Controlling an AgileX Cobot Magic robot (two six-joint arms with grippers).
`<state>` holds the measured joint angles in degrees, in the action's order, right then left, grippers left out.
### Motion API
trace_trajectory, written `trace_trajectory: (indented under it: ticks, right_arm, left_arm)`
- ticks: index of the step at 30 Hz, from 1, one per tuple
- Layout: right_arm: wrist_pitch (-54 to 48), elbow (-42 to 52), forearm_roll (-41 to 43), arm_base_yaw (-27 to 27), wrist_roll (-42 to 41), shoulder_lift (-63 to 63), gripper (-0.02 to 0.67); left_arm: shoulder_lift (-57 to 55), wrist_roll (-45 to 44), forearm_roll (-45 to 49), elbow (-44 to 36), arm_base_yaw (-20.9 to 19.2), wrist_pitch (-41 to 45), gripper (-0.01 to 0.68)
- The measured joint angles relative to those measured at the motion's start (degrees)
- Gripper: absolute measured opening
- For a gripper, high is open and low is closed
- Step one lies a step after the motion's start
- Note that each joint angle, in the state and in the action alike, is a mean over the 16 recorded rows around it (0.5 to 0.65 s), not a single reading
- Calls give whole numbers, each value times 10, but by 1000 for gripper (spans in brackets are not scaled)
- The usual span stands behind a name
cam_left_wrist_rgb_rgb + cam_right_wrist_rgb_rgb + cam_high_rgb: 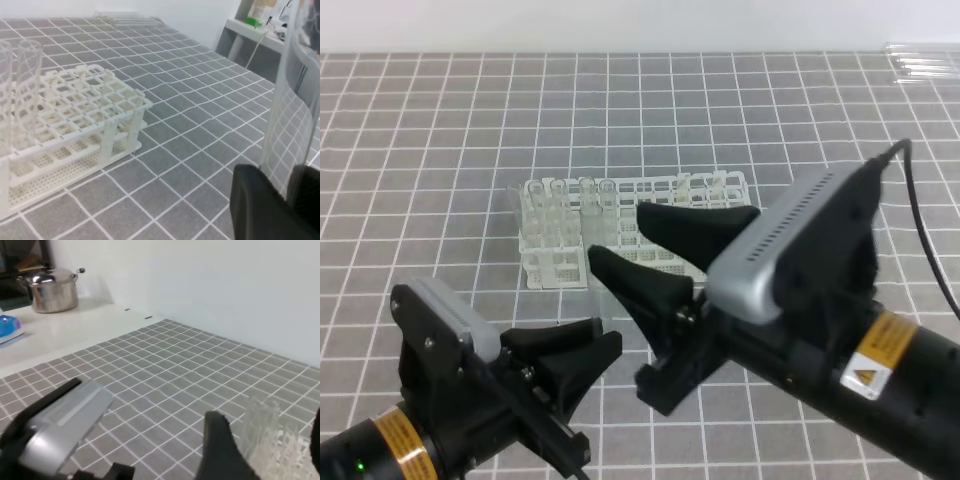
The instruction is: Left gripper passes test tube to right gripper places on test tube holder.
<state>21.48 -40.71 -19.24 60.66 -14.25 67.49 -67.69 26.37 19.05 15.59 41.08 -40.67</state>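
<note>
The black wide-spread right claw (665,250) hides the white plastic grid rack's (545,268) near right part. In the left wrist view, the clear glass tube (287,115) is cut off at two o'clock.

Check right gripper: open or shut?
Open. In the high view the right gripper has its black jaws spread wide apart, nothing between them, above the test tube holder.

The test tube (287,115), clear glass, stands nearly upright, its lower end pinched between the left hand's (582,352) dark fingers (265,205). The test tube holder (555,262), a white gridded rack already holding several tubes, sits mid-surface.
</note>
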Motion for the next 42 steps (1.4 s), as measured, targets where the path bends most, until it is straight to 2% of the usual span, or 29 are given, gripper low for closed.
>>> trace_trajectory:
  ticks: [19,42]
  right_arm:
    - [44,-48,-26,0,1,99,355]
    - [43,-55,-28,0,31,110,324]
  left_arm:
    - [0,7,20,0,0,-9,51]
    - [0,7,12,0,0,-35,51]
